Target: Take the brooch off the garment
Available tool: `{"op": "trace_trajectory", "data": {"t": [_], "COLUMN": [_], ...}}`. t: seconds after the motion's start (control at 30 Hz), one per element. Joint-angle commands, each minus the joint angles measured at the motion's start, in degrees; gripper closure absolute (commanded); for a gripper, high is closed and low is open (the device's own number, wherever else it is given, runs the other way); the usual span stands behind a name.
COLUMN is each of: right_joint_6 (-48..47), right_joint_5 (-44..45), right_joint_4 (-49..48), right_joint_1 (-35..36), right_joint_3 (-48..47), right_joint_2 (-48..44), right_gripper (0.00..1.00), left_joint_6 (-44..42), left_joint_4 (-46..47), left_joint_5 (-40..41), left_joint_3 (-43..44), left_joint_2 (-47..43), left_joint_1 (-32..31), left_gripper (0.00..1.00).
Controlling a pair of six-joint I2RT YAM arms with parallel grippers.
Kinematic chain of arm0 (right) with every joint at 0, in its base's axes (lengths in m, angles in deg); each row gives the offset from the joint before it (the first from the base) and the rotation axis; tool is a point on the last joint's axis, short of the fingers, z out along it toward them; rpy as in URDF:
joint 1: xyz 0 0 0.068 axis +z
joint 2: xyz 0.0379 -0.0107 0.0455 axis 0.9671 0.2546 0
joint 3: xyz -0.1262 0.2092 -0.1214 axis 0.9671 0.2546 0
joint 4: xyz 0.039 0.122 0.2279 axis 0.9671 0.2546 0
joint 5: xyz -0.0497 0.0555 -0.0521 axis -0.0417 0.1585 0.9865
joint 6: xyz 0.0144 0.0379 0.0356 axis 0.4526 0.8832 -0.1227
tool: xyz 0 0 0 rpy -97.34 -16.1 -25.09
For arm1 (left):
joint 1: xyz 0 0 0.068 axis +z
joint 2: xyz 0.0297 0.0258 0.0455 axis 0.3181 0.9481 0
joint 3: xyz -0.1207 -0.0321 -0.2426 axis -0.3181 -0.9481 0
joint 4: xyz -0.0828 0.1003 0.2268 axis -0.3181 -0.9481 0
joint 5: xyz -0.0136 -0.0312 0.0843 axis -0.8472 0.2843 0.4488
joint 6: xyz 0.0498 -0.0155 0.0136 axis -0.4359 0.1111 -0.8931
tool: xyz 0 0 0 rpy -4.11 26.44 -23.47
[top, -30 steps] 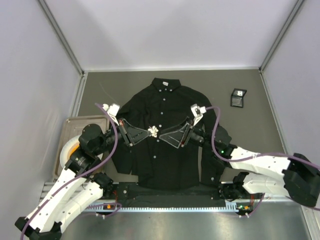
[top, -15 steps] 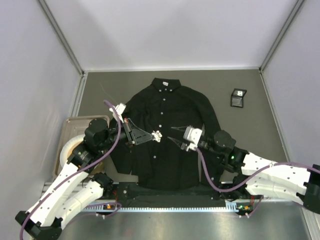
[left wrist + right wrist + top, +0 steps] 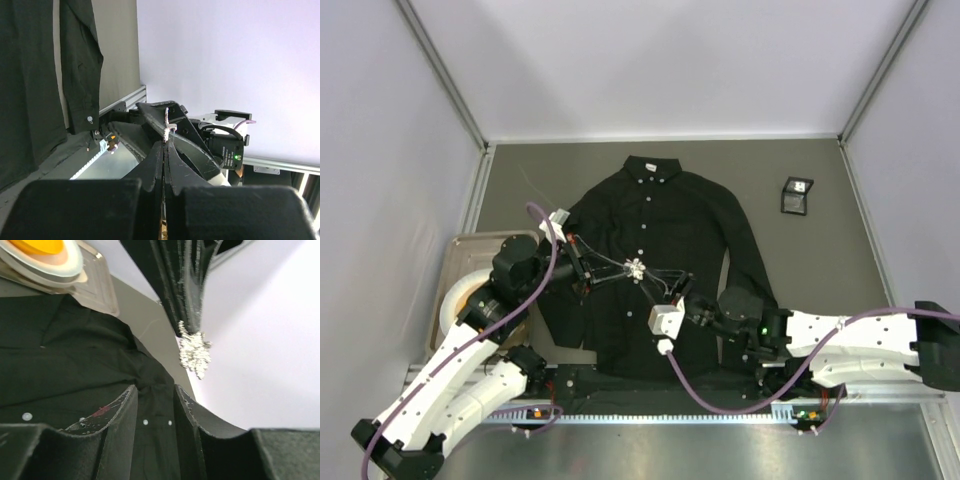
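The garment (image 3: 660, 215) is a black button-up shirt lying flat on the table, also seen in the left wrist view (image 3: 30, 75) and the right wrist view (image 3: 70, 355). The brooch (image 3: 636, 268), a small jagged white ornament, is held above the shirt's middle with my left gripper (image 3: 627, 268) shut on it. It sticks out of that gripper's tips (image 3: 164, 142) as a thin white piece (image 3: 167, 121). My right gripper (image 3: 650, 277) points at it from the lower right, open with nothing between its fingers (image 3: 155, 392). The brooch (image 3: 195, 351) hangs just beyond them, clear of the cloth.
A small black box (image 3: 797, 195) lies at the back right of the table. A grey tray (image 3: 470, 248) sits left of the shirt, holding a round white and orange object (image 3: 42, 250). Walls enclose the table on three sides.
My right gripper has swung round and now points at the brooch from the lower right, with its jaws narrower. My left gripper has kept hold of the brooch and shifted slightly right.
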Motion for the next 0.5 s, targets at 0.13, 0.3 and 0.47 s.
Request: {"op": "trace_trajectory", "data": {"t": [0.13,0.3,0.47], "right_joint_6": [-2.65,-2.74,-3.62], "right_joint_5": [5.51,3.84,4.63], "right_joint_4": [-4.90,-4.80,-7.09], "right_joint_1": [0.57,0.57,0.83], "right_joint_3": [-1.93,-2.46,-2.02], "right_joint_2": [-0.80,-0.01,0.43], "right_gripper": [0.65,0.66,0.69], "left_joint_6": [2.58,4.51,5.04], "left_joint_4": [-2.64,-0.89,-1.05], "left_joint_5": [3.11,1.88,1.97], "left_joint_3": [0.51,-0.99,-1.17], "left_joint_2": [-0.87,-0.42,-0.69], "left_joint_1": [0.04,0.04,0.04], "left_gripper": [1.00,1.00,1.00]}}
